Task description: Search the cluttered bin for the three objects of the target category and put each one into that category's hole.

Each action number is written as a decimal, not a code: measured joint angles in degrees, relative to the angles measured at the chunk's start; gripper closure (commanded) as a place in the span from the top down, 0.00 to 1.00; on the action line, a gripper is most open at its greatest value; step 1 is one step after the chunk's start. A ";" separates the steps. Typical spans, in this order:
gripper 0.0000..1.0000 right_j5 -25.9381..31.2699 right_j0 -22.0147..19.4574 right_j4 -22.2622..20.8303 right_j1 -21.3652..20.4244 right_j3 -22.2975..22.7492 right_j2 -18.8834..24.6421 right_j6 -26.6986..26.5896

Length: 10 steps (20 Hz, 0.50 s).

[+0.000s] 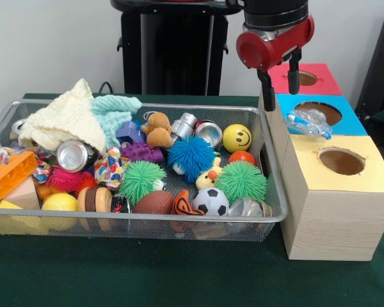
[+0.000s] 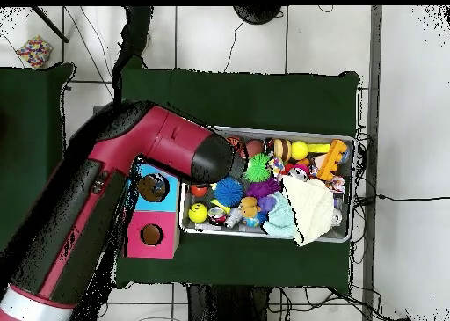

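- A dark green table (image 1: 115, 275) stands against a pale wall. It carries a wire bin (image 1: 147, 219) and, just beside it, a row of three boxes with holes in their tops.
- A crumpled clear plastic piece (image 1: 307, 121) lies on the blue box (image 1: 355, 125), at the top's corner nearest the bin and the yellow box (image 1: 377, 182). It is beside the blue hole (image 1: 321, 112), not in it, and seems to overlap the rim slightly.
- Its long axis runs roughly along the blue top's edge next to the yellow box.
- The claw (image 1: 280, 82) hangs over the bin's end nearest the boxes. Its two fingers are spread and nothing is between them.
- From the claw, the plastic piece lies below and across toward the blue box, near but not touching.
- My reading is that the piece belongs in the blue hole. The next move then depends on that short offset: move across to the blue box, come down, close across the short axis, then nudge or lift it over the hole.
- The thin, crushed plastic may slip or spring off the edge.
- The bin is crowded with spiky balls, a soccer ball, cloths and silver cans (image 1: 73, 155), some of them right below the claw.
- In the overhead view the arm (image 2: 105, 186) covers the claw.
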 measured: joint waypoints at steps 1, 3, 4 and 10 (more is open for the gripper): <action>1.00 0.00 0.00 0.18 0.07 0.00 0.00 0.00; 1.00 0.00 0.00 0.26 0.25 -0.01 0.00 0.00; 1.00 0.00 0.00 0.28 0.37 -0.02 0.00 0.00; 1.00 0.00 -0.01 0.43 1.10 -0.02 0.01 0.00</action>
